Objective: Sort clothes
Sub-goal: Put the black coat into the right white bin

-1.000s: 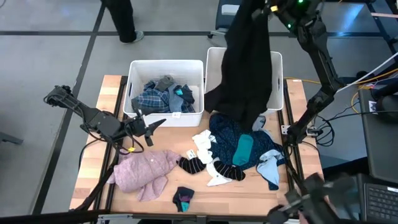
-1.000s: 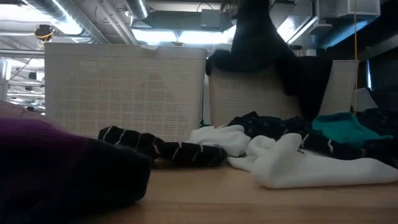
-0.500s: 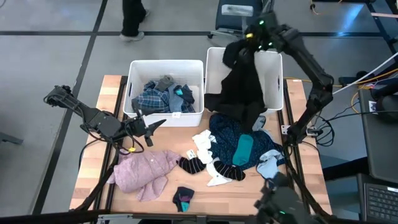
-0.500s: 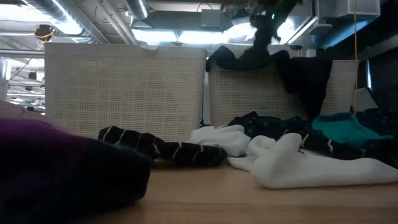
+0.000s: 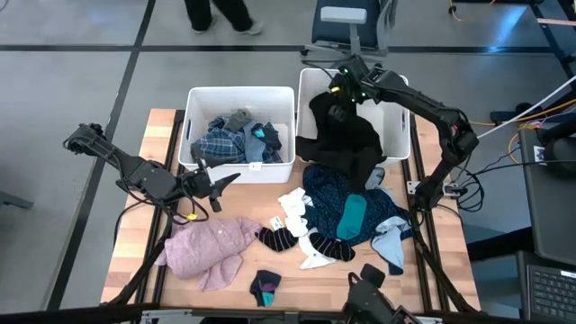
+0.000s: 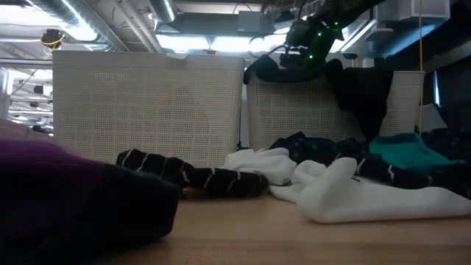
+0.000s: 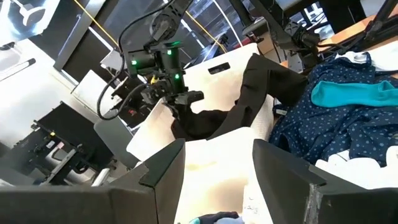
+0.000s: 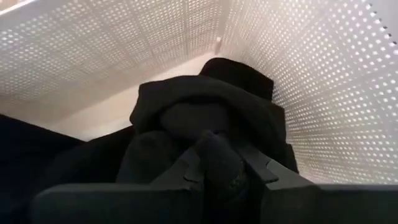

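My right gripper [image 5: 338, 95] reaches into the right white bin [image 5: 401, 101], shut on a black garment [image 5: 346, 144]. The garment's upper part is bunched inside the bin [image 8: 205, 99]. Its lower part drapes over the bin's near rim [image 6: 364, 96] onto the navy dotted cloth [image 5: 328, 193]. My left gripper [image 5: 221, 184] hovers open over the table's left side, in front of the left bin [image 5: 193, 126], with nothing between its fingers [image 7: 165, 168]. A pink fuzzy top [image 5: 207, 247], striped socks [image 5: 279, 238], white pieces [image 5: 292, 207] and a small dark sock [image 5: 265, 286] lie on the table. My right gripper pinches a bunched fold of the black garment [image 8: 214, 155] between its two fingers [image 8: 193, 171]. It comes slanting down from above into the right bin. The garment hangs slack below the fingers, piled on the bin's floor, its lower part trailing over the near rim [image 5: 342, 166].
The left bin holds a blue plaid shirt [image 5: 220, 142] and other pieces. A teal sock [image 5: 351, 216] and a light blue piece [image 5: 389, 245] lie on the navy cloth. Bare wood [image 5: 162, 144] shows along the table's left side. A person walks on the floor beyond the table [image 5: 220, 13].
My right gripper has come down from high above the right bin into it, tipping from near level to pointing steeply down, still shut on the black garment. The garment, which hung long, has sunk and bunched in the bin; its lower part stays over the near rim.
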`<state>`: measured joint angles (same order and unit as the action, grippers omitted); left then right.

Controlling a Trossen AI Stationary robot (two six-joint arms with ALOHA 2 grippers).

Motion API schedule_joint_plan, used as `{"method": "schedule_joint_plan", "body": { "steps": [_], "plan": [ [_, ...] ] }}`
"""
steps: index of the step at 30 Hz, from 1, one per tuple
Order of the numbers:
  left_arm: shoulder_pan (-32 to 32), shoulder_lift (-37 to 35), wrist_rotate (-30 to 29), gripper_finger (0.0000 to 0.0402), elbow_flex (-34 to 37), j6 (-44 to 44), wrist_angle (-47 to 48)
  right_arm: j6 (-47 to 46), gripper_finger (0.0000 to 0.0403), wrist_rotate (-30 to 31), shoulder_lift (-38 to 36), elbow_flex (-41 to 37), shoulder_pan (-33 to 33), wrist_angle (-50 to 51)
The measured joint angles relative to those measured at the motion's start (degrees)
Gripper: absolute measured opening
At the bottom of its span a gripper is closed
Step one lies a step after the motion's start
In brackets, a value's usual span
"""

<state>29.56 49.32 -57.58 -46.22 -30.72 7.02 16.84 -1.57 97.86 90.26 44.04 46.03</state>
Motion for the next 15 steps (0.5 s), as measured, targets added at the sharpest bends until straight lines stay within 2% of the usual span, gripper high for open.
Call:
{"method": "schedule_joint_plan", "body": {
  "steps": [4,9,15],
  "plan": [
    [0.0,0.0,0.0,0.018,0.0,0.44,0.18,-0.06,0.008,1.1,0.47,0.0,-0.18,0.37],
    [0.0,0.0,0.0,0.018,0.0,0.99,0.28,0.18,0.0147,1.14,0.03,2.03,-0.16,1.51],
    [0.0,0.0,0.01,0.018,0.0,2.21,1.8,-1.92,0.0211,1.07,-2.95,11.29,-0.21,15.02]
  ]
}}
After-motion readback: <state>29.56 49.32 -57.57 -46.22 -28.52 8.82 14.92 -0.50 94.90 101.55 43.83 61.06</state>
